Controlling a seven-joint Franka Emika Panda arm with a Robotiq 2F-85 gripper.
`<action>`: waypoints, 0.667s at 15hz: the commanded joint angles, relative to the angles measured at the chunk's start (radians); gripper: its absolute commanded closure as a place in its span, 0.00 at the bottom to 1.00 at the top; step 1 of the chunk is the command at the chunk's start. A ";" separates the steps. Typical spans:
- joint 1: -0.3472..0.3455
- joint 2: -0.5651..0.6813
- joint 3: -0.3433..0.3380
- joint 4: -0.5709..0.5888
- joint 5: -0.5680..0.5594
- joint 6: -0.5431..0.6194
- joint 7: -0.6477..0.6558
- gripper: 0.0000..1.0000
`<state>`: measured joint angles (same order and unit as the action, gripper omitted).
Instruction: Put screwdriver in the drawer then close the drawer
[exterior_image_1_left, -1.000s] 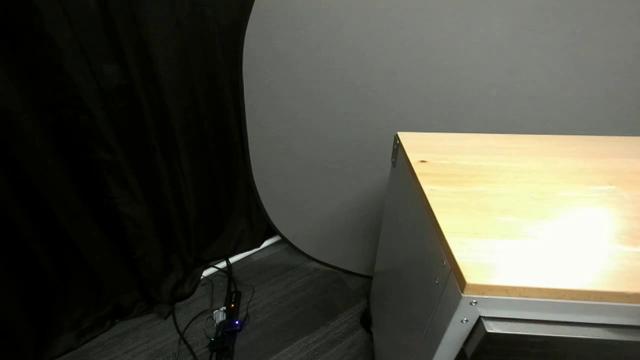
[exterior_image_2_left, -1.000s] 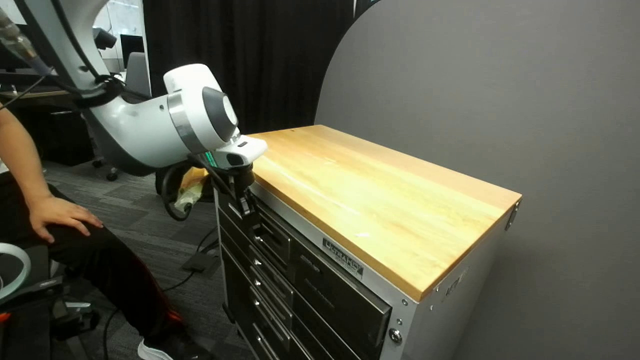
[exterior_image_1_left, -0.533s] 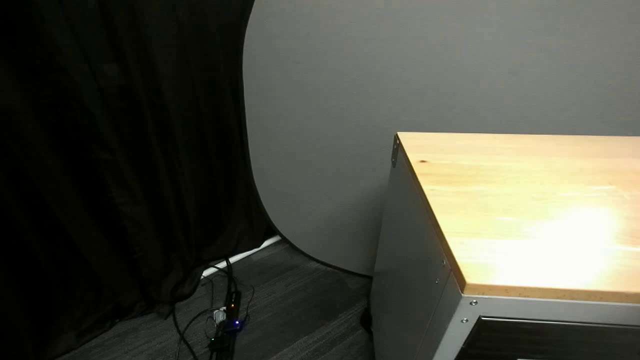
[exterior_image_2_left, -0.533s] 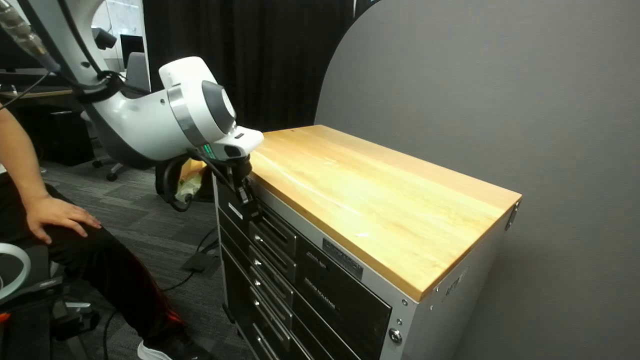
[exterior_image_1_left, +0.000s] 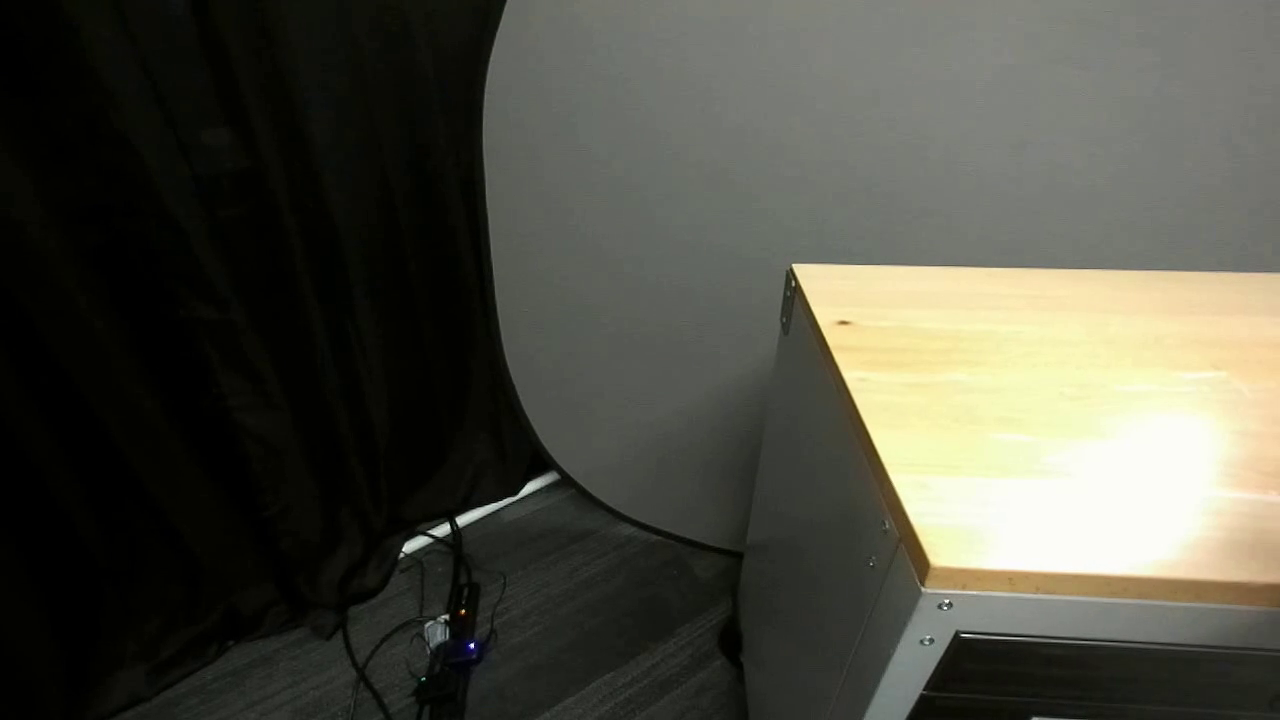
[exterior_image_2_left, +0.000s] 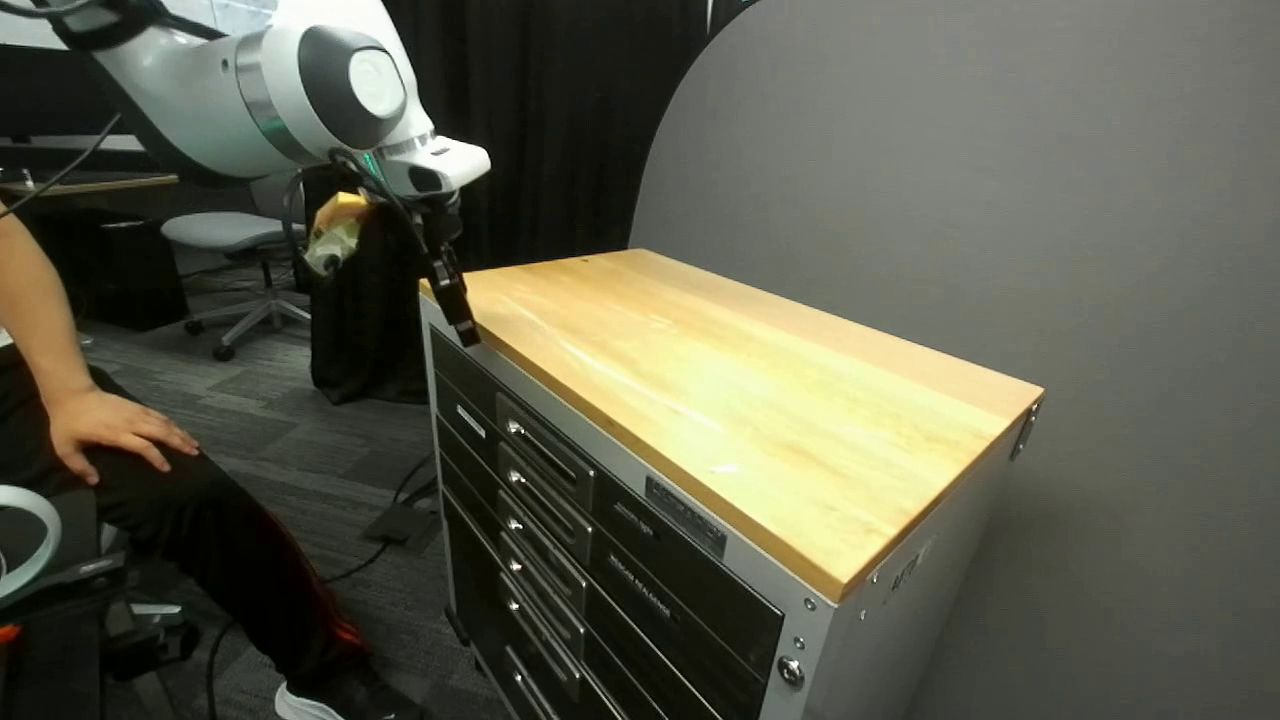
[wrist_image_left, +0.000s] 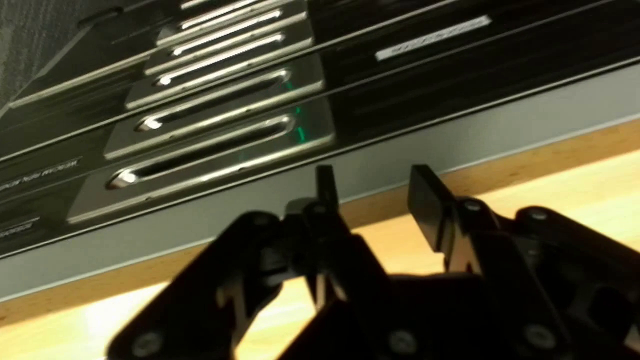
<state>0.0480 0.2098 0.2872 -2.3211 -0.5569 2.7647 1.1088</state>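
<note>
The drawer (exterior_image_2_left: 690, 575) is the wide top one under the light wood top, and its front sits flush with the cabinet frame. The front looks dark in both exterior views (exterior_image_1_left: 1120, 675). Its recessed handle plate (wrist_image_left: 280, 142) shows in the wrist view. My gripper (exterior_image_2_left: 468, 335) is at the cabinet's front top edge, above the drawer's handle and near its left end in that exterior view. In the wrist view the gripper's two fingers (wrist_image_left: 372, 175) stand apart with nothing between them, so it is open. The screwdriver does not show in any view.
The cabinet's wood top (exterior_image_2_left: 720, 380) has a raised front edge line just behind my fingers. Several more drawers (exterior_image_2_left: 545, 560) are below. A seated person (exterior_image_2_left: 110, 430) is at the left. A grey backdrop (exterior_image_2_left: 1000, 200) stands behind the cabinet.
The top drawer front, sticking out slightly one second ago, went in flush by half a second ago. My gripper has since risen from the drawer front to the cabinet's top edge.
</note>
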 joint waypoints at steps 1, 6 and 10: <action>-0.166 -0.016 0.277 0.096 0.282 -0.210 -0.249 0.25; -0.034 -0.097 0.195 0.300 0.573 -0.613 -0.533 0.00; 0.074 -0.113 0.053 0.504 0.513 -0.891 -0.610 0.00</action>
<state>0.0547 0.1013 0.4288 -1.9543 -0.0283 2.0385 0.5716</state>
